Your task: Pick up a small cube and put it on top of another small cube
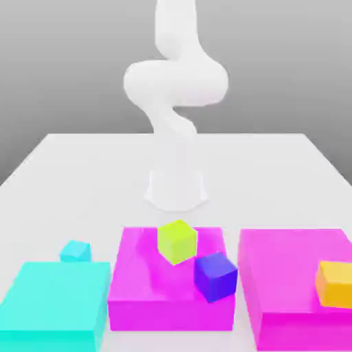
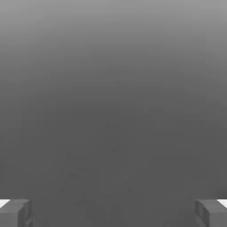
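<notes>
**Fingers spread, arm top cropped**

Fingers [image 2: 15, 213] stand wide apart, nothing between them, tips cut by the frame edge. Yellow-green cube [image 1: 177, 241] and blue cube [image 1: 216, 276] sit on the magenta block [image 1: 137, 289]. Cyan cube [image 1: 75, 251] partly hidden behind the cyan block [image 1: 55, 302]. Orange cube [image 1: 335, 283] cropped at the exterior view's right.

Exterior view bright, flat, soft-focus — faint sheen on the magenta block [image 1: 137, 275] (no hard shadows); hand view dim grey gradient.

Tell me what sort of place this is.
Likely a simulated tabletop test scene, not a real room: a plain white table against a blank grey backdrop, a smooth white robot arm, and flat-coloured blocks such as the yellow-green cube on a magenta block.
</notes>
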Controlling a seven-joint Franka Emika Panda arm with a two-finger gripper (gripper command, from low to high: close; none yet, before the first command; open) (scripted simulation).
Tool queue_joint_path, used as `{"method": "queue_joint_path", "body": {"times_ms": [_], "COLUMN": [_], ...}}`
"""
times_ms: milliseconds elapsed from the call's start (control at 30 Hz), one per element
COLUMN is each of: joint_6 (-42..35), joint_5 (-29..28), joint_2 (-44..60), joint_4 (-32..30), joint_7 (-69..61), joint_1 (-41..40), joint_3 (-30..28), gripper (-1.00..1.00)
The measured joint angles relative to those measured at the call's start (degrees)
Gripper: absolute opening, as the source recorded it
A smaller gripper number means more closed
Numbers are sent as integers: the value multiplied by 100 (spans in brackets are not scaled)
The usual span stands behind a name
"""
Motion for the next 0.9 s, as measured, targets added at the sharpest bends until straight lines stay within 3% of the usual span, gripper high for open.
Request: {"method": "queue_joint_path", "body": {"times_ms": [300, 500, 667, 767, 867, 900], "joint_6": [1290, 2250, 3044, 3521, 4013, 4151], "joint_5": [-679, -668, 399, 1272, 1763, 1844], "joint_2": [1844, 3181, 4279, 4920, 5538, 5707], "joint_4": [-1304, -2221, -2828, -2761, -2635, -2601], "joint_7": [-417, -1072, -2264, -2922, -3304, -3375], "joint_1": [-876, -1345, -1674, -2026, -2637, -2793], "joint_3": [-741, -1499, -1742, -1191, -469, -297], "gripper": [0, 0, 0, 0, 0, -100]}}
